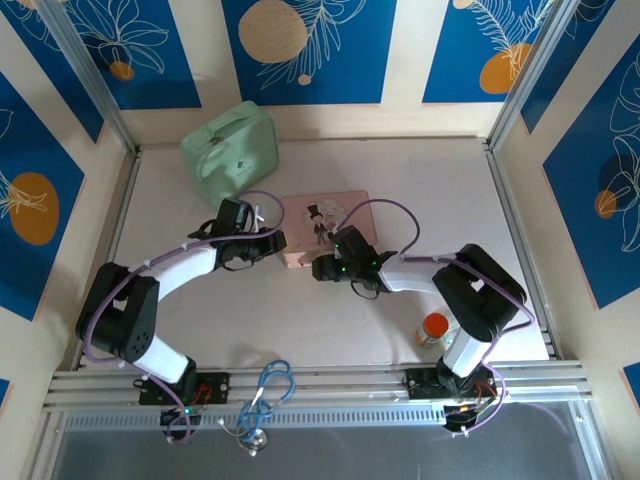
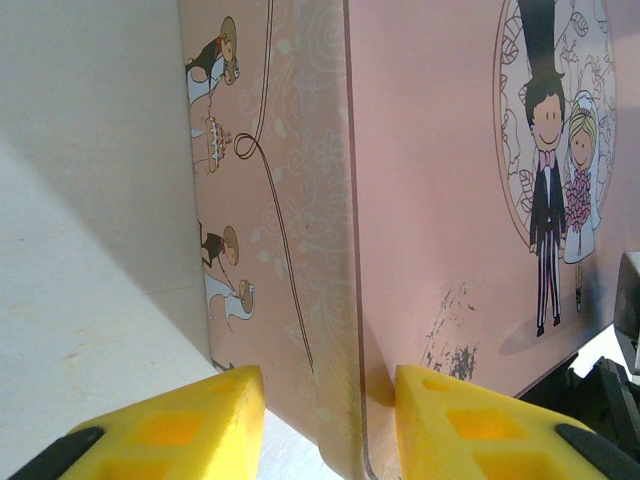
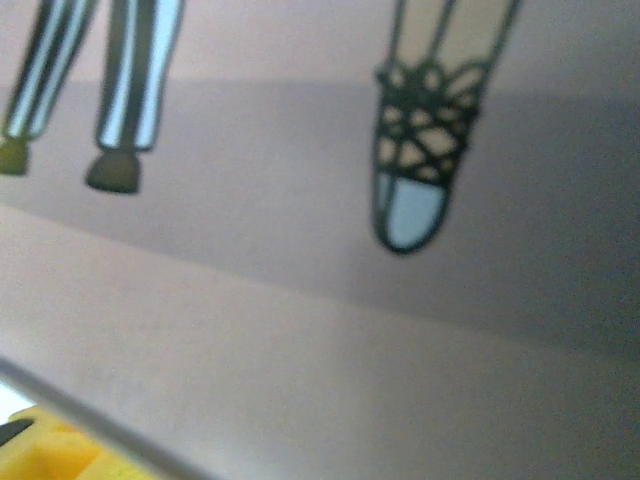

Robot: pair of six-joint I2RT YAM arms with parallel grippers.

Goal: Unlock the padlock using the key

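While both arms reach toward the middle of the table [image 1: 300, 330] in the top view, the pink tin [image 1: 345, 205] lies flat between them, lid up and closed, looking wider than it is deep from here. The left gripper [image 1: 266, 240] sits at the tin's near left corner. The right gripper [image 1: 328, 268] sits at its near edge, just to the right of that. The padlock is too small to pick out from this height. I judge that it hangs at the near edge between the two grippers, about equally close to each. The key I cannot pick out either. A green case [image 1: 230, 148], also closed, stands close to the tin, just behind and left of it, and an orange-capped bottle [image 1: 434, 328] stands near the right arm's base. What the tin and case hold is hidden.

On the left wrist, the yellow pads [image 2: 170, 430] stand apart and straddle the tin's rim, one beside the side wall and one over the lid. Neither visibly presses.

On the right wrist, the lens is blurred and very close to the lid's printed figures. One yellow fingertip [image 3: 35, 450] shows at the lower left corner, so I cannot tell whether that gripper's jaws are apart or together.
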